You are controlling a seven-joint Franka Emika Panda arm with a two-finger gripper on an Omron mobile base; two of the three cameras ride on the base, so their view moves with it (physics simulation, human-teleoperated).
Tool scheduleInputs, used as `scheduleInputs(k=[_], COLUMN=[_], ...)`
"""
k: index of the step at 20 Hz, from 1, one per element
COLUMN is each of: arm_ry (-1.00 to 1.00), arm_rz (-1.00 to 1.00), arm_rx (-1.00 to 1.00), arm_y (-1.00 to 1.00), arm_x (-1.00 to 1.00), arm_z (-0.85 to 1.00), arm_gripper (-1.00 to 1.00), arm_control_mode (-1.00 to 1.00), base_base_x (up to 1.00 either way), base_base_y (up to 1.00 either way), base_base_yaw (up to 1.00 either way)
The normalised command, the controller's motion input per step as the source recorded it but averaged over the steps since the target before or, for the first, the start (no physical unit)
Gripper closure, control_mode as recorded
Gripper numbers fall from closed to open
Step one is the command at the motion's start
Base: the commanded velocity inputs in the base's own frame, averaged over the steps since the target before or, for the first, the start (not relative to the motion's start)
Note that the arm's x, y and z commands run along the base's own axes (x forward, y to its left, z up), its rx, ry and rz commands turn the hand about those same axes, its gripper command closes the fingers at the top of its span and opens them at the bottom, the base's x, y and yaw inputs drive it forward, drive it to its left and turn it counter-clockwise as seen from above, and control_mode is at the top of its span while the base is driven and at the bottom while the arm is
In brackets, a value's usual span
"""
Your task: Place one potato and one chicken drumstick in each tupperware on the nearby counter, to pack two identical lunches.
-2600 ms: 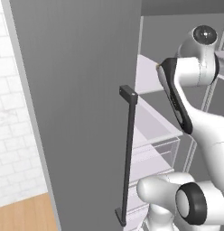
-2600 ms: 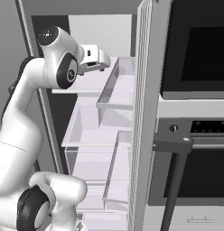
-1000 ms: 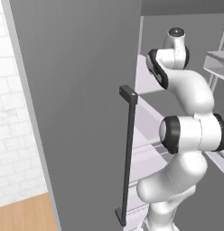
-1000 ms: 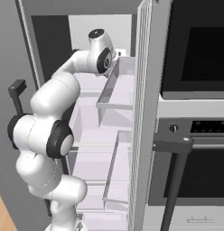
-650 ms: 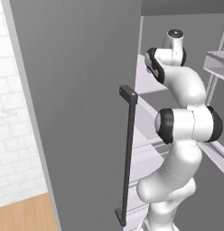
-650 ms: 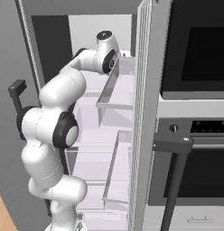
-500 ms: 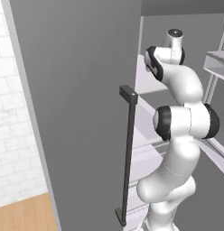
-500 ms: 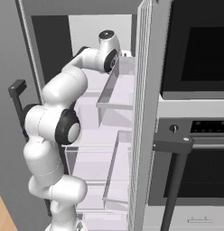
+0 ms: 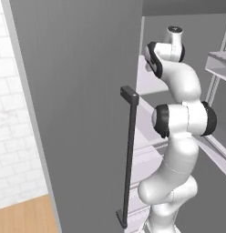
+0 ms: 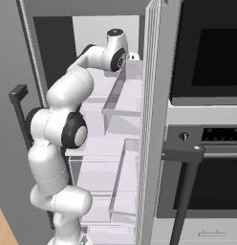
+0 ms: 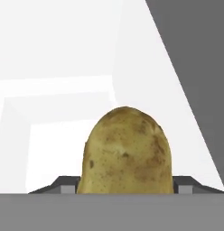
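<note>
I'm reaching my arm deep into the open fridge, upper shelf level, w/ the wrist up near the top of the compartment. In the hand view the potato is sitting right between my tool's two finger tips, yellowish-brown w/ dark speckles, rounded end pointing away from me. It's resting on a pale white shelf inside the fridge, w/ the grey side wall running off to the right. The finger tips are flanking it on both sides, at a middling gap; I can't tell from here whether they're actually pressing on it yet or just standing beside it.

Step in hand, as I'm reading it: picking up a potato from the fridge, i.e. the grasp itself. No tupperware and no surface around me here, so nothing looks packed yet from what I'm seeing.

Next move calls for: making sure the grip is firm on the potato's fat middle, since it's round and could squirt out. Then lifting a bit off the shelf, backing the arm out w/o clipping the clear door bins or the fridge door, and carrying it over to a tupperware.
</note>
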Motion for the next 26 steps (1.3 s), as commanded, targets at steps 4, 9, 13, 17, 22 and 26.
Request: scheduleInputs(k=[4,9,13,17,22,26], arm_ry=[-0.01,-0.12,0.0,0.0,0.0,0.0], arm_rz=[0.0,0.02,0.0,0.02,0.03,0.05], arm_rx=[0.0,0.0,0.0,0.0,0.0,0.0], arm_y=[0.48,0.37,0.15,0.04,0.15,0.19], arm_x=[-0.71,-0.95,-1.0,-1.0,-1.0,-1.0], arm_z=[-0.53,-0.3,0.0,0.05,0.07,0.01], arm_gripper=[1.0,1.0,1.0,1.0,1.0,1.0], arm_control_mode=[-1.0,-1.0,-1.0,-1.0,-1.0,-1.0], base_base_x=[0.0,0.0,0.0,0.0,0.0,0.0], base_base_y=[0.0,0.0,0.0,0.0,0.0,0.0], base_base_yaw=[0.0,0.0,0.0,0.0,0.0,0.0])
